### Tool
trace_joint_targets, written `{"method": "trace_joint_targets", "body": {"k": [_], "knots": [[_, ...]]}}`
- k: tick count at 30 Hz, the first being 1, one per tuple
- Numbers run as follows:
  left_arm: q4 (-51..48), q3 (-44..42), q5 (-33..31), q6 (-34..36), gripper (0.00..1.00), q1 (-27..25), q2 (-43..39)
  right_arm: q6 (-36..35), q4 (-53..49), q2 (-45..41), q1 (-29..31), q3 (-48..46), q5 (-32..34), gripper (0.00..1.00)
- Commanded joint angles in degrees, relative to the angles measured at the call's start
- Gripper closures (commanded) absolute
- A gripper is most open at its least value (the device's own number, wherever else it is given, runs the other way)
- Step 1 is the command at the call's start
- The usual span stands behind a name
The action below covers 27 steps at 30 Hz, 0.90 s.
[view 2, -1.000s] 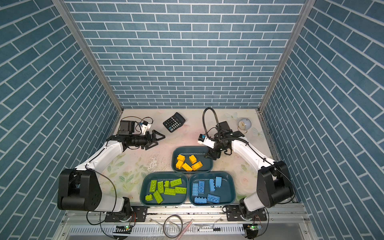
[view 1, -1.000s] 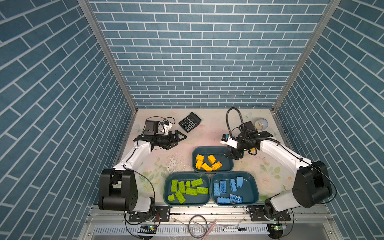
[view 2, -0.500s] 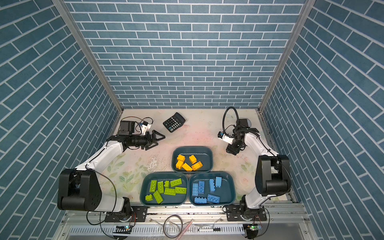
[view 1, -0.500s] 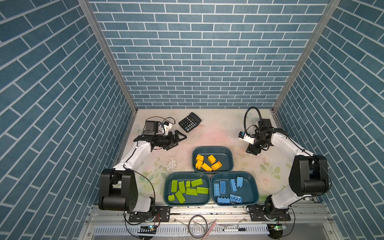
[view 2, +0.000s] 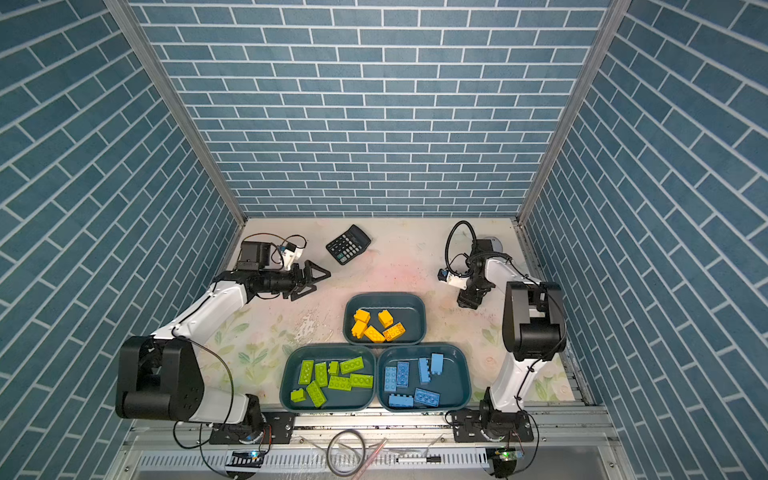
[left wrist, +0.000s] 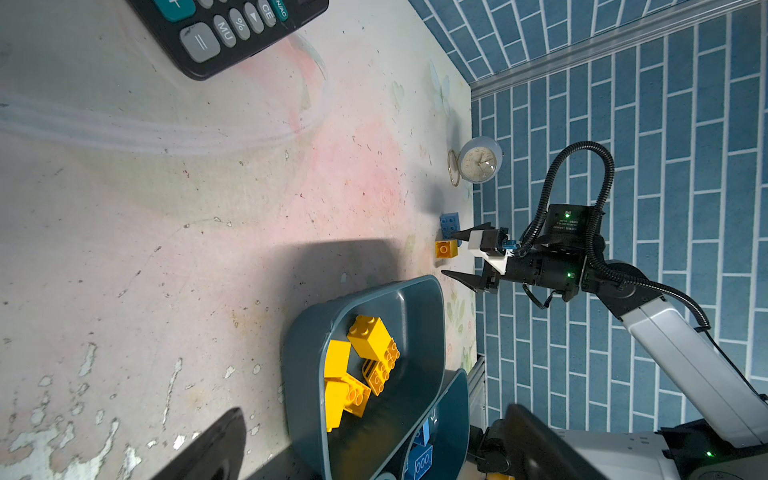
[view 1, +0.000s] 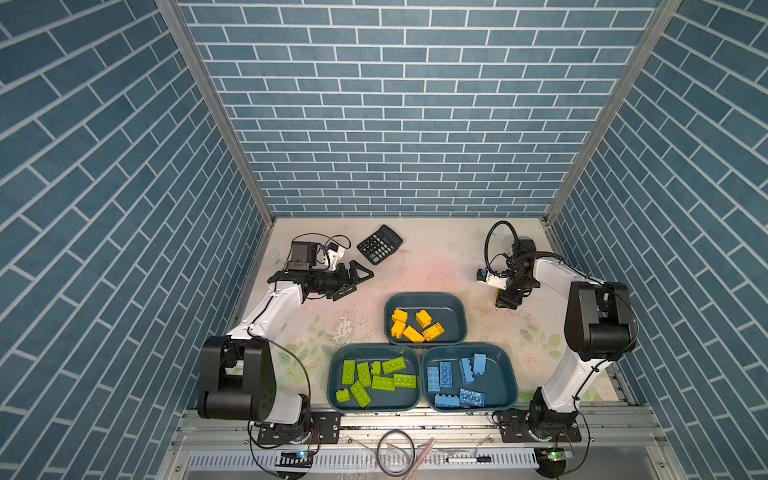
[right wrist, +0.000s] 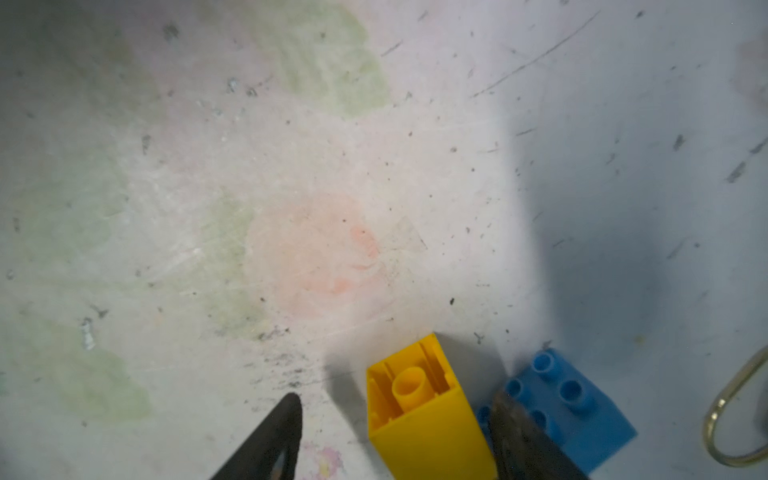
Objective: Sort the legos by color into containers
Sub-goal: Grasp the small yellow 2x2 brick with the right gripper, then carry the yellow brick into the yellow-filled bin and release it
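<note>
Two bricks lie loose on the surface (view 1: pixel 436 257), at the right of both top views. One is a yellow brick (right wrist: pixel 424 428) tipped on its side with its hollow underside showing. The other is a blue brick (right wrist: pixel 582 415) just beside it, studs facing sideways.

The right end effector (right wrist: pixel 399 411) is lowered over the yellow brick, partly open, with one finger on each side. One finger stands clear of the brick; the other is close against it, but contact cannot be judged, so nothing is gripped.

The left end effector (view 1: pixel 355 284) hangs wide open and empty at middle left, near the calculator (view 1: pixel 380 244).

At lower centre are three trays: one with yellow bricks (view 1: pixel 449 316) above, one with green bricks (view 1: pixel 390 401) lower left and one with blue bricks (view 1: pixel 498 382) lower right. Each holds bricks of one colour.
</note>
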Motion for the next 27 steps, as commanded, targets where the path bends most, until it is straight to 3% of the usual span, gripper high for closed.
{"method": "trace_joint_targets", "body": {"k": [1, 13, 20, 27], "knots": [[0.08, 0.25, 0.42, 1.34, 0.02, 0.39, 1.03, -2.74, -0.96, 1.77, -0.20, 2.11, 0.61, 0.30], [0.13, -0.33, 0.57, 1.56, 0.02, 0.39, 1.09, 1.37, -3.08, -0.56, -0.52, 1.25, 0.16, 0.65], [-0.16, -0.01, 0.52, 1.57, 0.02, 0.37, 1.12, 7.93, -5.45, -9.76, 2.78, 1.69, -6.87, 0.67], [0.01, 0.14, 0.40, 1.26, 0.02, 0.39, 1.17, 16.32, -6.60, -21.28, 13.00, -2.22, -15.06, 0.68]]}}
